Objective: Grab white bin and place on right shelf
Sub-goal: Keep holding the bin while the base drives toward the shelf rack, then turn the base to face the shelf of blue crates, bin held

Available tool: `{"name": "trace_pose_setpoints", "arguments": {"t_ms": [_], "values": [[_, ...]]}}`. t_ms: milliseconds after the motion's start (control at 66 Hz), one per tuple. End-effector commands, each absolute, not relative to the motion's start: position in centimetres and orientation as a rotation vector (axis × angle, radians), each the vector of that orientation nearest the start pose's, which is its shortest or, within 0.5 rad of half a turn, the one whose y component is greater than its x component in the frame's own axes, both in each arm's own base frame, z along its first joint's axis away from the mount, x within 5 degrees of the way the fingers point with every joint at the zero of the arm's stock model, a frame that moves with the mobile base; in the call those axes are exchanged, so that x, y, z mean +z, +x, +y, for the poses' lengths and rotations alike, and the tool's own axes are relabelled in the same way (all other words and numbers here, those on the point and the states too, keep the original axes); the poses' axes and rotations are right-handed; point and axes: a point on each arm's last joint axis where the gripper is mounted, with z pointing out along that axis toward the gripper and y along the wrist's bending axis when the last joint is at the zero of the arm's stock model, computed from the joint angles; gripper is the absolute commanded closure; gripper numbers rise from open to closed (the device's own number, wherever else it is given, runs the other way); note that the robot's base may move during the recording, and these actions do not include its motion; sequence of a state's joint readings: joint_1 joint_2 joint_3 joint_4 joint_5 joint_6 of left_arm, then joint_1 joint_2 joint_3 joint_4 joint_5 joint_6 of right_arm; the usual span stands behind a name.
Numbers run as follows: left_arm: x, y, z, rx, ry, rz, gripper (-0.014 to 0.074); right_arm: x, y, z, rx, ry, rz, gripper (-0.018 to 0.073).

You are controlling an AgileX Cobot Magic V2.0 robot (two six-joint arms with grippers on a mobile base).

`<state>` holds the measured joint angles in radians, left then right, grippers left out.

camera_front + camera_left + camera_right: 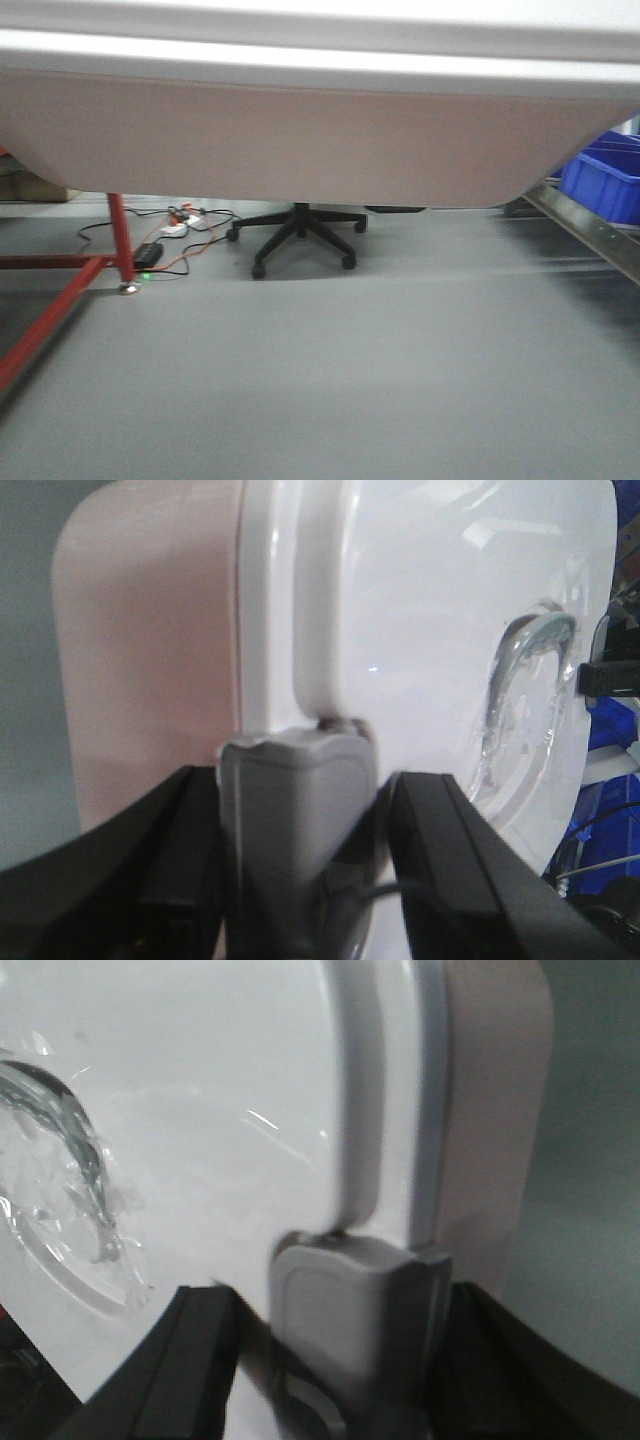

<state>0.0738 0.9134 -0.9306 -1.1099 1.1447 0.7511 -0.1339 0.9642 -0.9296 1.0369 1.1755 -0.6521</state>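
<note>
Front-facing view: the white bin (pixel 300 140) fills the upper half of the frame from edge to edge. Its pinkish side wall faces the camera, the lid (pixel 320 55) runs along the top, and the rounded lower corners rise at both sides. It hangs clear above the grey floor (pixel 330 390), which lies open across the lower half. Below the bin at centre stands an office chair base (pixel 298 232). At left is a red-framed stand (pixel 118 240) with cables (pixel 190 232) by its foot. At the right edge the right shelf (pixel 590 228) shows as a steel beam slanting toward the lower right, with blue crates (pixel 605 178) above it.

Left wrist view: the left gripper (pixel 300 785) holds the bin by a grey latch (pixel 295 830) at bottom centre, with a black finger pressed to each side of it. The glossy lid spreads to the upper right, its recessed handle (pixel 525 710) near the right edge, and the pinkish wall lies to the left.

Right wrist view: the right gripper (pixel 340 1300) pinches a matching latch at bottom centre. The finger on the right of the frame lies against it; blur softens the contact of the other. The lid fills the upper left and the bin wall the upper right.
</note>
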Motion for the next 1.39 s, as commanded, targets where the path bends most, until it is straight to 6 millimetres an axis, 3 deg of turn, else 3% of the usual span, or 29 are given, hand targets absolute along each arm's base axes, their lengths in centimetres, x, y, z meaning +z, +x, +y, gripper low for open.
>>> {"name": "trace_pose_setpoints", "arguments": {"t_ms": [0, 1380], "values": [[40.64, 13.28, -7.59, -1.196, 0.59, 1.893, 0.04, 39.44, 15.07, 6.36, 1.195, -0.415, 2.037, 0.0265], [40.64, 13.28, -7.59, -1.196, 0.59, 1.893, 0.04, 39.44, 15.07, 6.36, 1.195, -0.415, 2.037, 0.0265]]}}
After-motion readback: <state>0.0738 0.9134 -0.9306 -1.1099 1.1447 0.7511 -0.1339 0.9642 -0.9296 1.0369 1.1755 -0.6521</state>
